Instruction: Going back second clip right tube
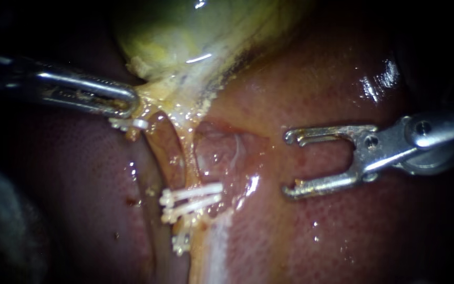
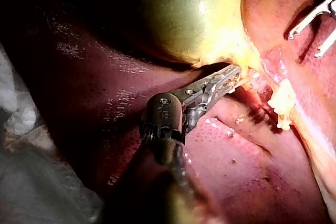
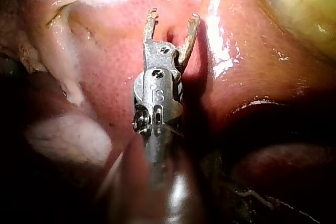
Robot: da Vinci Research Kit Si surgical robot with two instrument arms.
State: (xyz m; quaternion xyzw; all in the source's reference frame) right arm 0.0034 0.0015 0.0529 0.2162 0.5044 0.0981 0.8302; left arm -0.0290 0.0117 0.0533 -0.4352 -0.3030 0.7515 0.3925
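- While its shaft comes in from the right edge and lies almost level, the right instrument (image 1: 290, 164) points its jaws toward the middle of the field. They stand wide apart like a fork, and nothing is between them.
- These open jaws hang over the liver (image 1: 342, 236), apart from the tubes. The right wrist view shows the same wide gap, with both tips over wet red surface.
- The left instrument (image 1: 130, 102) enters from the left edge, its shaft sloping a little down toward the tip. Its jaws are closed on yellow tissue at the narrow lower end of the gallbladder (image 1: 185, 31).
- In the left wrist view its wrist is bent, so the jaws turn sideways from the shaft toward that narrow end.
- The right tube (image 1: 185, 158) runs down from the gallbladder's narrow end. Two white clips (image 1: 193, 197) lie across it side by side, between the two instruments and below the left jaws.
- A lower clip (image 1: 181, 243) sits further down, on the cut stump of the left tube.
- A white piece (image 1: 130, 124) shows just under the left jaws; I cannot tell what it holds.
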